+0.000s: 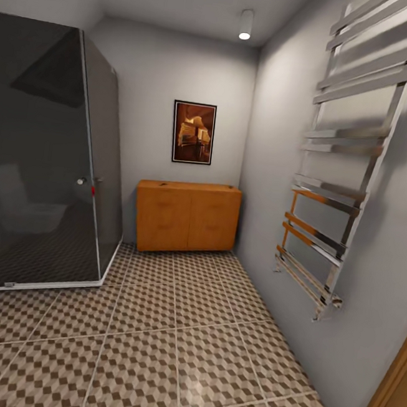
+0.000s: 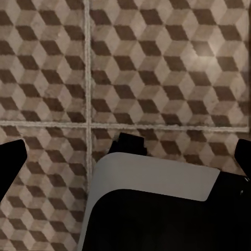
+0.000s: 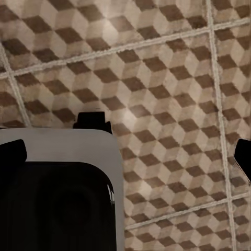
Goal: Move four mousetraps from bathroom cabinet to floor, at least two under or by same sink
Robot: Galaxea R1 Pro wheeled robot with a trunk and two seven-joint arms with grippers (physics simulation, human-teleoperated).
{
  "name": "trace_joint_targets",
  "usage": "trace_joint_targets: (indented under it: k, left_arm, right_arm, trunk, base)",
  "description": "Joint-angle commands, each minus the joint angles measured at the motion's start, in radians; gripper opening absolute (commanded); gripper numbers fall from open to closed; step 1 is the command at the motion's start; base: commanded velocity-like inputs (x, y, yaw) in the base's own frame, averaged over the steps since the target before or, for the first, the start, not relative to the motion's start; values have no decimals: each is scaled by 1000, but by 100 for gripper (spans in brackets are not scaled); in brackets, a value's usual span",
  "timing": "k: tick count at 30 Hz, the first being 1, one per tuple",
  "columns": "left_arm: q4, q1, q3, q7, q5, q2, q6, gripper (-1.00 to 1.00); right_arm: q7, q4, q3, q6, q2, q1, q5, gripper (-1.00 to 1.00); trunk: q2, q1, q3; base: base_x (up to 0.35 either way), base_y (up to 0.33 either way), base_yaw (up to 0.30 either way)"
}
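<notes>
One broad stretch of cube-patterned bathroom floor separates the robot from the orange-brown cabinet, which stands closed against the far wall between the dark glass shower enclosure and the chrome towel rail. Small, flat dark things are visible on top of the cabinet; presumably they are mousetraps. Both wrist views look down on tiles, with dark fingertips at the frame edges, apparently spread wide and empty. Driving in carelessly risks clipping the projecting rail.

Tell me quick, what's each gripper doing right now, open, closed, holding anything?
Left gripper: open, holding nothing, above the bathroom floor.
Right gripper: open, holding nothing, also above the floor.
</notes>
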Motion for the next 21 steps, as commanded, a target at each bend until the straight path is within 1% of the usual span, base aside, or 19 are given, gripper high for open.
trace_joint_targets:
  k: [1,21]
  left_arm:
    - [1,-1,3,1,5,0,-4,100]
    - [1,-1,3,1,5,0,-4,100]
  right_arm:
    - [-2,3,5,-2,0,-1,-4,100]
    - [0,3,5,0,0,-1,-4,100]
  trunk:
    - [-1,1,-1]
    - [-1,1,-1]
  base:
    - [324,0,0]
    - [324,0,0]
